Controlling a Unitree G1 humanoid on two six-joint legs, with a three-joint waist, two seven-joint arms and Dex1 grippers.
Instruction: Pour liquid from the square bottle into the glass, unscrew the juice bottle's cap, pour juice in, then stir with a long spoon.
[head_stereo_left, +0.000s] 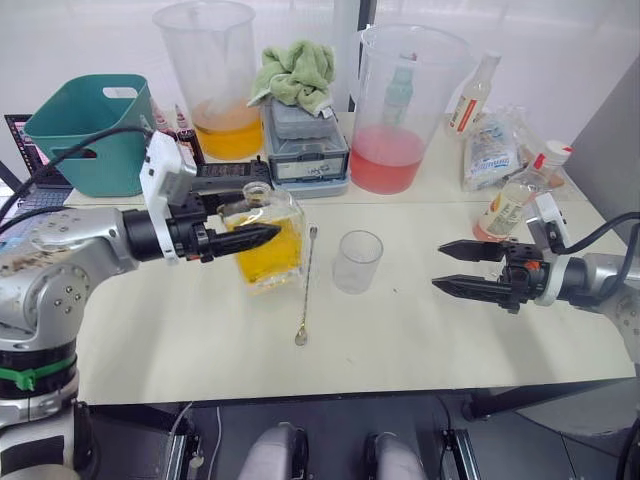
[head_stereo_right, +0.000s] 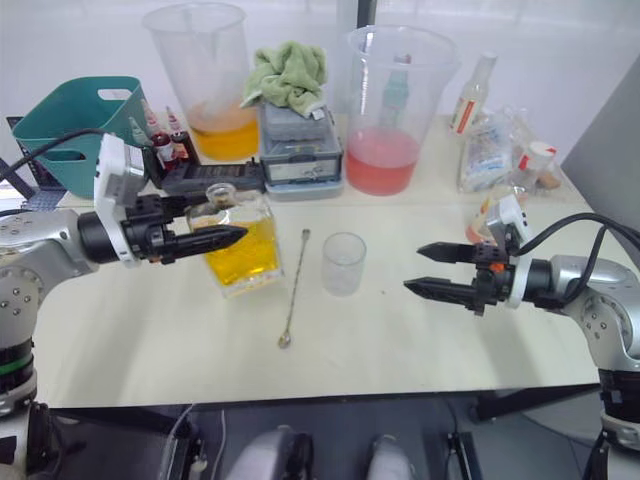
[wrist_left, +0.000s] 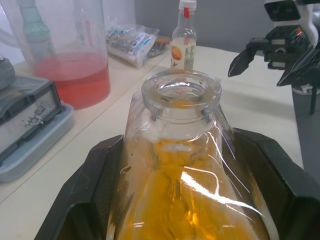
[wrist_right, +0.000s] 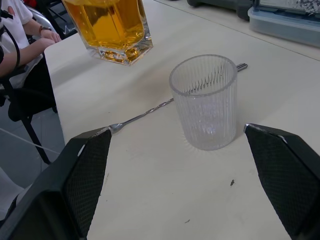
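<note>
Gripping square bottle: left claw | right claw wide | long spoon beside glass

square bottle: base cut off by the left wrist view's edge.
long spoon: middle of shaft hidden behind the glass.
juice bottle: label text too small to read.
person: cut off at frame edge.

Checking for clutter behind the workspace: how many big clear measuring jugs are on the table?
2: one with orange liquid at the back left, one with pink liquid at the back right, flanking the green cloth.
</note>
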